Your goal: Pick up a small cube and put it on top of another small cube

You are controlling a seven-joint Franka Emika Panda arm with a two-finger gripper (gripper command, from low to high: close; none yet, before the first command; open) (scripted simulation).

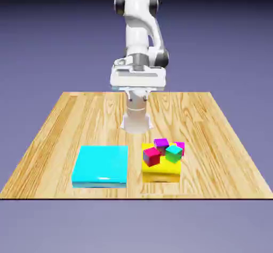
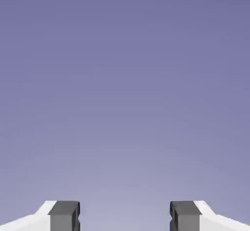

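On the wooden plank surface (image 1: pixel 53 140) there's a flat cyan square slab (image 1: pixel 101 165), and just at its 3 o'clock a yellow block (image 1: pixel 161 172) carries a dark red cube (image 1: pixel 151 156), a purple cube (image 1: pixel 161 143), a teal-green cube (image 1: pixel 173 152) and the small bright magenta-pink cube (image 1: pixel 181 146), which sits at the cluster's far 3 o'clock edge. Up at 12 o'clock the white arm's gripper (image 2: pixel 124 216) has its jaws standing well apart with nothing in them, only blue-violet backdrop showing between.

You see a wooden bench (image 1: pixel 64 134) with light planks; the grain runs away from you toward the far edge. Behind and around it you find only a plain blue-violet backdrop (image 1: pixel 224 33), darker at the top. The light is soft and even. In the hand view, the same backdrop fills almost everything.
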